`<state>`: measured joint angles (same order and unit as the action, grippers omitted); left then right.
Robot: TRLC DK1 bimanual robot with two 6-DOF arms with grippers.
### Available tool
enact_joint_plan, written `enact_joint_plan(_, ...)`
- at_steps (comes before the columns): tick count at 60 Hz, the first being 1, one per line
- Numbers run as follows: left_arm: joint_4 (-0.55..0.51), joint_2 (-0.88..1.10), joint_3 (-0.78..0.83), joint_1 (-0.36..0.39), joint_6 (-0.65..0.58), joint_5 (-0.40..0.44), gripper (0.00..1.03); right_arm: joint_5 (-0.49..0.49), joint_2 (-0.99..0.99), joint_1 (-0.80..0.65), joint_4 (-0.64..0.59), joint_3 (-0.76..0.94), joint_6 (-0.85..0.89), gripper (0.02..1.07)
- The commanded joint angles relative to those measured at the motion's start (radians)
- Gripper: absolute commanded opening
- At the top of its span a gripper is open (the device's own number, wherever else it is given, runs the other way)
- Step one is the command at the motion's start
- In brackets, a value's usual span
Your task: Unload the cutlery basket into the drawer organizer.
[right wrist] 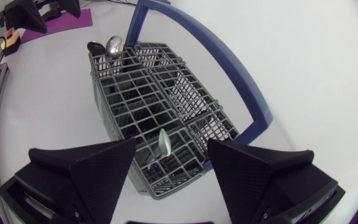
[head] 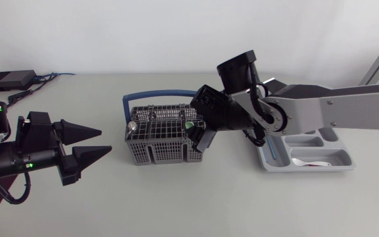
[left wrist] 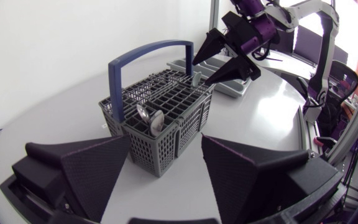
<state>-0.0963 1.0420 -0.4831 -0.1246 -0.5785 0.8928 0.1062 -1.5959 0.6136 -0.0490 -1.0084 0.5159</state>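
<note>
The grey cutlery basket (head: 158,135) with a blue handle (head: 156,94) stands mid-table. A spoon (head: 131,126) sticks up at its left end, and another utensil (head: 189,124) at its right end. My right gripper (head: 197,128) hangs open over that right end; in the right wrist view the utensil (right wrist: 163,144) stands between the open fingers, untouched. My left gripper (head: 105,141) is open, well above the table and left of the basket (left wrist: 160,115), pointing at it. The grey drawer organizer (head: 337,168) lies at the right with a white spoon (head: 311,161) in it.
A black box (head: 8,80) with cables sits at the far left corner. My right arm (head: 321,108) stretches over the organizer's back part. Bare table lies in front of the basket and between it and my left gripper.
</note>
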Motion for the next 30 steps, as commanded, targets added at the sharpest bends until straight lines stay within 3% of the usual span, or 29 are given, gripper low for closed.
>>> enact_joint_plan(1,0.007,-0.011,-0.008,0.028,-0.029,0.006,0.96,-0.008,0.004,-0.006,0.008,-0.007,0.026,0.84)
enact_joint_plan(18,0.027,0.061,-0.112,0.238,-0.087,-0.092,0.97,-0.007,0.183,-0.008,0.012,0.131,0.016,0.85)
enact_joint_plan(30,0.061,0.236,-0.247,0.367,-0.152,-0.144,0.97,-0.007,0.307,-0.006,0.012,0.251,0.009,0.85)
